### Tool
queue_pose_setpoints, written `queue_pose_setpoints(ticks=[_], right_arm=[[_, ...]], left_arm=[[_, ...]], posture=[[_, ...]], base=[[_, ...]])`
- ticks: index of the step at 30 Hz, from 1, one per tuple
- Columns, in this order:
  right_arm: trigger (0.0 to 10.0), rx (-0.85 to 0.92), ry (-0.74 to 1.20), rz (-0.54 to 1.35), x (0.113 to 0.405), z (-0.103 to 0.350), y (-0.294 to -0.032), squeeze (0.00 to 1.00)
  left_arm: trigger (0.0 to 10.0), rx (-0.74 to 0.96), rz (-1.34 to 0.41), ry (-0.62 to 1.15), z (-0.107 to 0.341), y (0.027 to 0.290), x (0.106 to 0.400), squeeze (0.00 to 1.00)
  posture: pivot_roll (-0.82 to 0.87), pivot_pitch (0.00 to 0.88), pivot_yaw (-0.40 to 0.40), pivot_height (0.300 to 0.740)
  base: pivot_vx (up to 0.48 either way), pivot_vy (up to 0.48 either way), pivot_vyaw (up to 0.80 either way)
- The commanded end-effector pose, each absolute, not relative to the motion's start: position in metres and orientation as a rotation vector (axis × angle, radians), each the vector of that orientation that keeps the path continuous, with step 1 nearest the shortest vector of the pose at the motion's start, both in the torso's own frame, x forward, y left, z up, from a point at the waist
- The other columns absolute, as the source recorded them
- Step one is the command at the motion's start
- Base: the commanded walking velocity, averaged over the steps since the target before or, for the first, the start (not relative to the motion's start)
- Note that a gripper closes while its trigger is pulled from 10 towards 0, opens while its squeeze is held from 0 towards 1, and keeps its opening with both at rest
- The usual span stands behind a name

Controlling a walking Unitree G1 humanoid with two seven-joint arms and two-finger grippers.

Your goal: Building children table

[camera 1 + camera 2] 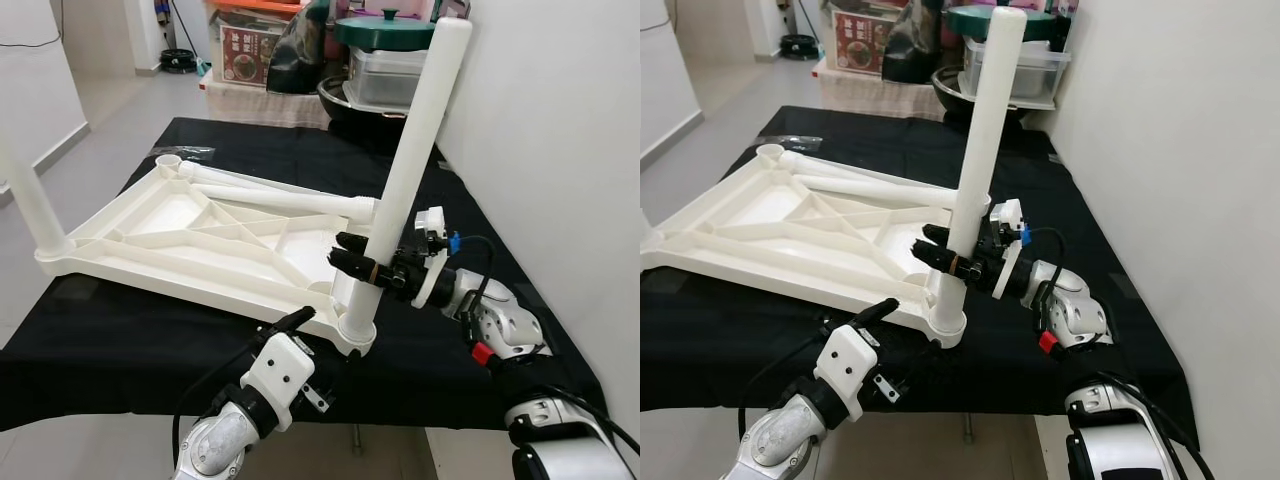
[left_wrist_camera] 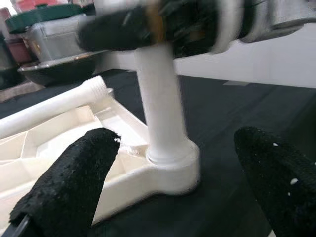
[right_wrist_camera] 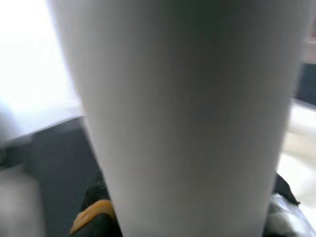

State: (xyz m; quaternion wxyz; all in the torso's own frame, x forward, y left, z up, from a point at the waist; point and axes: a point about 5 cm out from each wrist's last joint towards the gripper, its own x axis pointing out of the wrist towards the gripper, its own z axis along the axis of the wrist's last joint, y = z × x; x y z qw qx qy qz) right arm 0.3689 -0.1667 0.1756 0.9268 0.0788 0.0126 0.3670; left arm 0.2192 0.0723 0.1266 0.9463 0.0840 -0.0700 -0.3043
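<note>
The right gripper (image 1: 362, 262) clamps the white table leg (image 1: 405, 178) standing in the corner socket of the upturned tabletop (image 1: 190, 240), while the left gripper (image 2: 173, 182) hovers spread wide beside that socket.

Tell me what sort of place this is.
Probably a room in a home: tiled floor, lidded pots and a storage box stacked by the wall, and a black-clothed table used as a workbench.

The far-left table leg (image 1: 30, 205) runs off the frame's left edge, its end unseen.
</note>
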Motion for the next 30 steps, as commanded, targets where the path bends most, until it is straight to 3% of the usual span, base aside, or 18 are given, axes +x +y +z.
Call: queue_pose_setpoints(ticks=[1,2,3,5,7,9,11,12,13,16,26,27,30], right_arm=[[0.0,0.204,0.12,0.429,0.376,0.156,-0.196,0.0],[0.0,0.207,0.145,0.299,0.379,0.152,-0.207,0.0],[0.0,0.207,0.145,0.299,0.379,0.152,-0.207,0.0],[0.0,0.151,0.177,0.038,0.379,0.145,-0.231,0.0],[0.0,0.151,0.177,0.038,0.379,0.145,-0.231,0.0],[0.0,0.111,0.206,-0.27,0.372,0.14,-0.263,0.0],[0.0,0.111,0.206,-0.27,0.372,0.14,-0.263,0.0],[0.0,0.113,0.219,-0.403,0.367,0.139,-0.276,0.0],[0.0,0.113,0.219,-0.403,0.367,0.139,-0.276,0.0],[0.0,0.159,0.242,-0.745,0.355,0.133,-0.294,0.0],[0.0,0.275,0.196,-0.941,0.355,0.135,-0.284,0.0],[10.0,0.278,0.194,-0.926,0.357,0.136,-0.282,0.0],[10.0,0.278,0.196,-0.924,0.358,0.136,-0.28,0.0]], left_arm=[[10.0,0.172,-0.619,-0.124,0.122,0.073,0.218,0.0],[10.0,0.172,-0.619,-0.124,0.122,0.073,0.218,0.0],[10.0,0.172,-0.619,-0.124,0.122,0.073,0.218,0.0],[10.0,0.173,-0.621,-0.124,0.122,0.073,0.218,0.0],[10.0,0.173,-0.621,-0.124,0.122,0.073,0.218,0.0],[10.0,0.172,-0.62,-0.124,0.123,0.073,0.218,0.0],[10.0,0.172,-0.62,-0.124,0.123,0.073,0.218,0.0],[10.0,0.172,-0.619,-0.124,0.123,0.073,0.218,0.0],[10.0,0.172,-0.619,-0.124,0.123,0.073,0.218,0.0],[10.0,0.172,-0.621,-0.125,0.123,0.072,0.218,0.0],[10.0,0.173,-0.619,-0.125,0.123,0.073,0.218,0.0],[10.0,0.173,-0.618,-0.124,0.123,0.073,0.218,0.0],[10.0,0.173,-0.618,-0.124,0.123,0.073,0.218,0.0]], posture=[[0.11,0.0,-0.118,0.74],[0.11,0.0,-0.115,0.74],[0.11,0.0,-0.115,0.74],[0.11,0.0,-0.116,0.74],[0.11,0.0,-0.116,0.74],[0.12,0.0,-0.118,0.74],[0.12,0.0,-0.118,0.74],[0.11,0.0,-0.116,0.74],[0.11,0.0,-0.116,0.74],[0.11,0.0,-0.116,0.74],[0.12,0.0,-0.119,0.74],[0.12,0.0,-0.12,0.74],[0.12,0.0,-0.119,0.74]], base=[[0.0,0.0,0.0],[0.0,0.0,0.0],[0.0,0.0,0.0],[0.0,0.0,0.0],[0.0,0.0,0.0],[0.0,0.0,0.0],[0.0,0.0,0.0],[0.0,0.0,0.0],[0.0,0.0,0.0],[0.0,0.0,0.0],[0.0,0.0,0.0],[0.0,0.0,0.0],[0.0,0.0,0.0]])
